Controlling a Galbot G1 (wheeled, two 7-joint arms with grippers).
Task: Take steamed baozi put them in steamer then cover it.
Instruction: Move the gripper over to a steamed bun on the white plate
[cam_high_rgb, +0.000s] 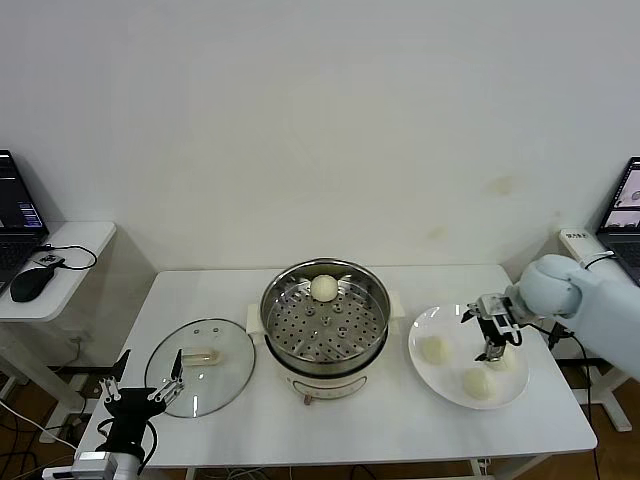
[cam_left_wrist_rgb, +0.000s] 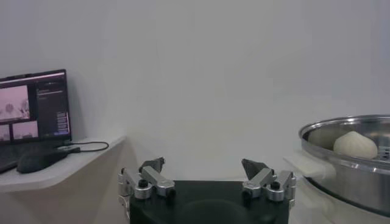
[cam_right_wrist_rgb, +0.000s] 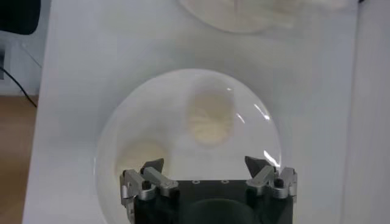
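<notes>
From the head, one steamed baozi (cam_high_rgb: 323, 288) is seen in the steamer (cam_high_rgb: 325, 320); the right gripper (cam_high_rgb: 493, 333) hangs spread over the plate (cam_high_rgb: 440, 385).

At the left wrist, the left gripper (cam_left_wrist_rgb: 205, 171) is parked, fingers apart.

At the right wrist, a soft, light bun (cam_right_wrist_rgb: 209, 117) is seen; it should probably be pinched gently at its sides.

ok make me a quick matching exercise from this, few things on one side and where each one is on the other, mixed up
Things:
1. glass lid
2. bun at the back of the steamer tray
3. right gripper
4. left gripper

Places:
a. over the white plate, fingers open
b. inside the steamer
c. flat on the table, left of the steamer
d. at the table's front left corner, fingers open, holding nothing

Pairs: 1-c, 2-b, 3-a, 4-d
</notes>
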